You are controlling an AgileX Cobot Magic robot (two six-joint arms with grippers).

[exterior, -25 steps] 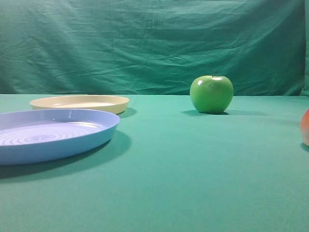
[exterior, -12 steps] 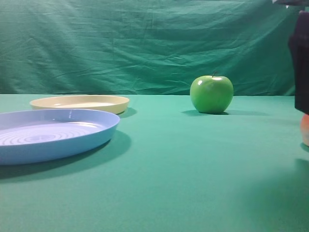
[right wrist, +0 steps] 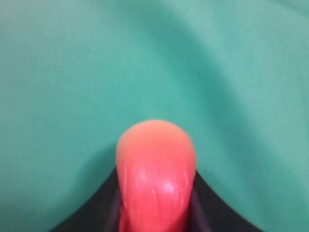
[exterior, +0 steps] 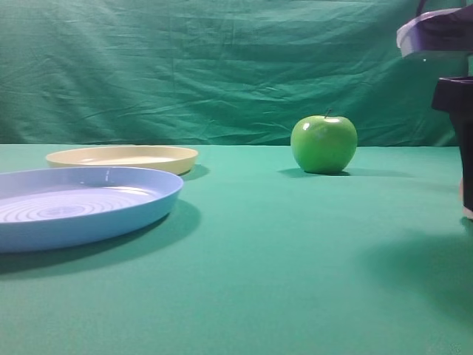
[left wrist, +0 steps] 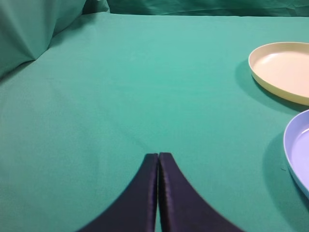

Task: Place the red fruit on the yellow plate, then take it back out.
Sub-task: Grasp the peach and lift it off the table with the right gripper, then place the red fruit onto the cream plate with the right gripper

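The red fruit point(right wrist: 157, 154), smooth and shading to orange at its far end, fills the gap between my right gripper's point(right wrist: 157, 193) black fingers, which press on both its sides. In the exterior view that gripper's dark body point(exterior: 462, 140) stands at the right edge and hides nearly all of the fruit. The pale yellow plate point(exterior: 122, 157) lies far left at the back, with nothing on it, and shows again in the left wrist view point(left wrist: 285, 70). My left gripper point(left wrist: 158, 155) hovers over bare cloth, its fingers pressed together with nothing between them.
A larger light-blue plate point(exterior: 81, 203) with concentric rings sits in front of the yellow one, at the left. A shiny green apple point(exterior: 324, 144) stands at the back, right of centre. Green cloth covers the table and hangs behind it.
My right arm has come down into the exterior view at the right edge, covering the fruit that showed there before. Its fingers have narrowed onto the fruit.
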